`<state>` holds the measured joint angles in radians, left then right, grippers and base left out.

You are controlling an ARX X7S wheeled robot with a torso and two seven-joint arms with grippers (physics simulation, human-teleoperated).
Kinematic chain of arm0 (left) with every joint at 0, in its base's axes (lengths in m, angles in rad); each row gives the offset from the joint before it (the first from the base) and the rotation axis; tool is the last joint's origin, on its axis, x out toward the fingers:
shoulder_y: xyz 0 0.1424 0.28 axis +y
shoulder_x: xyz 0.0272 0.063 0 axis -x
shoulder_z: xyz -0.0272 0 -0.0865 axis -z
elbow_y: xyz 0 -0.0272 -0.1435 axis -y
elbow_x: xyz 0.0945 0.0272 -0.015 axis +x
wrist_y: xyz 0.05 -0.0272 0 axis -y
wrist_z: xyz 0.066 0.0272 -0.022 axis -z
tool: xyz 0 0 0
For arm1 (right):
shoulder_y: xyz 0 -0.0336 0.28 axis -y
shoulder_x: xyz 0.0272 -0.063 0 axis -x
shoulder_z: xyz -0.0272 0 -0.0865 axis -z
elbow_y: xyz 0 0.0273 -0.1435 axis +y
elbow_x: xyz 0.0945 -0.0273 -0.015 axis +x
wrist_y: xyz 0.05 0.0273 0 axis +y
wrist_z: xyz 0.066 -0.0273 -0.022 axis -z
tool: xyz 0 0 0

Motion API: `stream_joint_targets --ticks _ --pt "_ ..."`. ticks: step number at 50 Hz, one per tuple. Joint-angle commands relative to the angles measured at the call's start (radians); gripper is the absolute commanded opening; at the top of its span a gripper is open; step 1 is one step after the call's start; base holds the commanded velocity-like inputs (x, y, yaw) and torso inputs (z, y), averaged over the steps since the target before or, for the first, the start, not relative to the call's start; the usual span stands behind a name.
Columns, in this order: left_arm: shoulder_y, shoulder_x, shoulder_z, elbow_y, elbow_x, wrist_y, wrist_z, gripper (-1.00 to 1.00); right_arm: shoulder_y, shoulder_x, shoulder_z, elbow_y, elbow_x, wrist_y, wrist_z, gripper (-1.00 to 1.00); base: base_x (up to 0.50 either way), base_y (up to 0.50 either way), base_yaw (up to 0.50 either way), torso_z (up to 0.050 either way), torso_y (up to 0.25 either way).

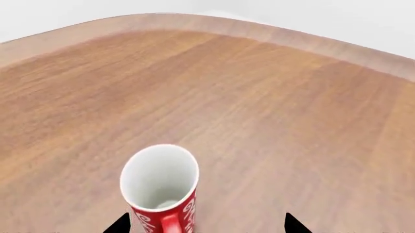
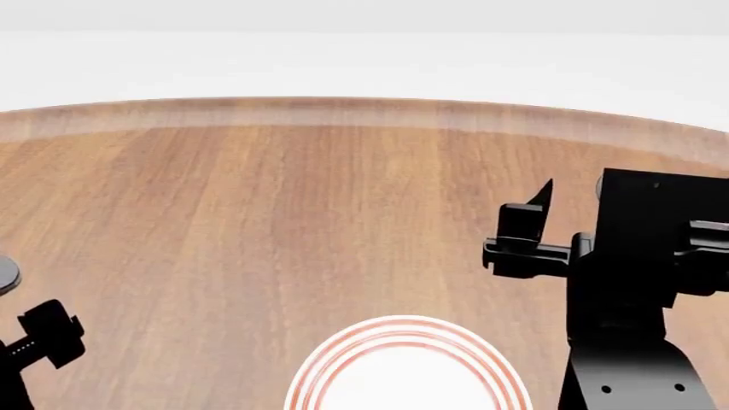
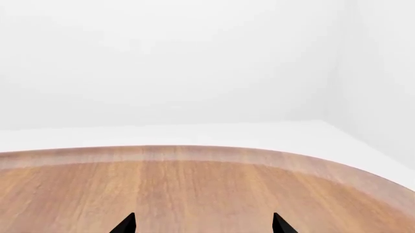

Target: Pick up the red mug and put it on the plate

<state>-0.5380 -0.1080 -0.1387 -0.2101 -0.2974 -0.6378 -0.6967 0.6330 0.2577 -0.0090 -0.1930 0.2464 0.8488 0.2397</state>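
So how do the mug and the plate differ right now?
The red mug stands upright and tall, while the plate lies flat and wide. The mug is red outside with white markings; the plate is white with red rings at its rim. The mug shows only in the left wrist view, the plate only in the head view. Both rest on the wooden table.

The only lettering in these pictures stands on the red mug (image 1: 162,191), seen in the left wrist view. White script-like marks run along its red outer wall on either side of the handle, but the strokes are cut off by the picture's edge and too foreshortened to read as words. The plate (image 2: 407,363) bears only plain red rings, no writing. The table (image 2: 285,213) shows no label or number.
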Motion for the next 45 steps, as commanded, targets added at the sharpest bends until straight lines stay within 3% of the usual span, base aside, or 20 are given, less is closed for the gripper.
stream_joint_targets --ticks 1,12,45 --pt "-0.027 -0.009 0.009 -0.095 0.001 0.033 0.007 1.0 0.0 0.002 -0.002 0.008 0.005 -0.006 0.001 1.0 0.0 0.0 0.0 0.0 0.0" --pt "-0.083 -0.018 0.021 -0.288 0.023 0.124 0.021 1.0 0.0 0.001 -0.008 0.023 0.006 -0.017 0.002 1.0 0.0 0.0 0.0 0.0 0.0" --pt "-0.179 -0.034 0.008 -0.628 0.021 0.274 0.045 1.0 -0.005 0.003 -0.018 0.045 0.016 -0.036 0.006 1.0 0.0 0.0 0.0 0.0 0.0"
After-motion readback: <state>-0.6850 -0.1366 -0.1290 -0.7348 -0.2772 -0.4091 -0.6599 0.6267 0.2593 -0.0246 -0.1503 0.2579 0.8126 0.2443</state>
